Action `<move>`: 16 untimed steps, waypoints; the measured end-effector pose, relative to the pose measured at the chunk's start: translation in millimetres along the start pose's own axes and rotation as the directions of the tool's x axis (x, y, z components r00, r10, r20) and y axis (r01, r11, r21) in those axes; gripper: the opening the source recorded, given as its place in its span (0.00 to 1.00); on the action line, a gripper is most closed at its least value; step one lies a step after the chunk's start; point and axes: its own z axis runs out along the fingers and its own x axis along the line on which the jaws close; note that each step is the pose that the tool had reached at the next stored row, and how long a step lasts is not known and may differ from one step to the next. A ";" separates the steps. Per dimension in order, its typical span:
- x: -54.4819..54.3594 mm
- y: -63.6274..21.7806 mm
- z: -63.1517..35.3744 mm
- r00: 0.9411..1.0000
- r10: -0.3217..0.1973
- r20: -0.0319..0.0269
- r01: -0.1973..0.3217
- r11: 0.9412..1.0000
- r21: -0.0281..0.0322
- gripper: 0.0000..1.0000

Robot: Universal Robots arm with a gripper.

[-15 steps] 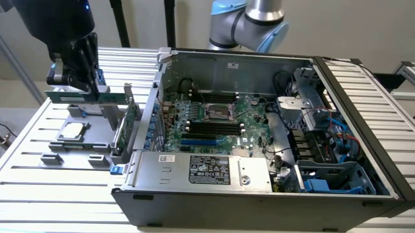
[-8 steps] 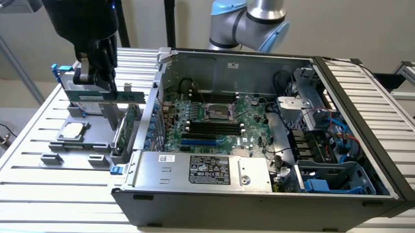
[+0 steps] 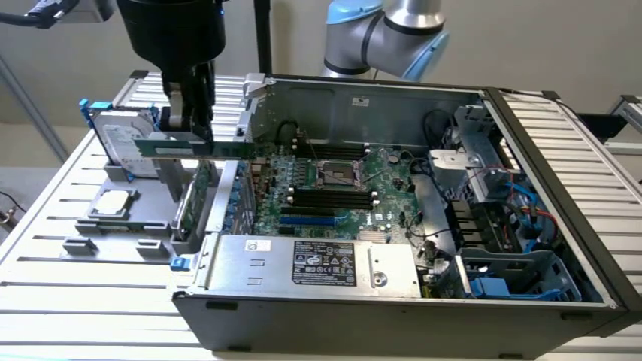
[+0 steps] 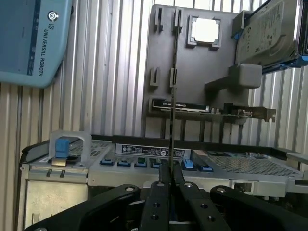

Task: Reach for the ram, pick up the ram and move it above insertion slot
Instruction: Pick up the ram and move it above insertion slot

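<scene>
Black fingers (image 4: 159,197) of the pincer (image 4: 169,179) sit closest to the wrist camera, pressed onto the ram (image 4: 173,86), which is seen edge-on there as a thin dark line rising from between them. From the exterior view the pincer (image 3: 191,129) hangs from the arm just beside the open computer case (image 3: 401,308), on the exterior view's left of it, pinching the ram (image 3: 191,148) by its upper edge so that the long green stick lies level in the air. The ram is clear of the grey holder block (image 3: 110,218) below it and reaches toward the case's near wall without touching the motherboard (image 3: 341,188). That block stands on the slatted metal counter (image 3: 60,286) next to the case and carries a silver hard drive (image 3: 125,147) standing upright in a blue frame, a square processor chip (image 3: 110,201) lying flat, and a green expansion card (image 3: 198,195) standing on edge at the side nearest the case. Inside the case, the black memory slots (image 3: 331,197) run beside the processor socket (image 3: 336,171), and the labelled power supply (image 3: 321,263) lies along the case's front wall.
</scene>
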 end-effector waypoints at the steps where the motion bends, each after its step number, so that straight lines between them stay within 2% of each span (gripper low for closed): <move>1: 0.3 -4.6 -0.2 1.000 0.000 0.001 0.000 1.000 0.000 0.14; 7: 1.9 -31.9 -1.6 1.000 0.000 0.004 0.000 1.000 0.000 0.14; 16: -0.4 -72.2 -3.1 1.000 0.000 0.004 0.000 1.000 0.000 0.14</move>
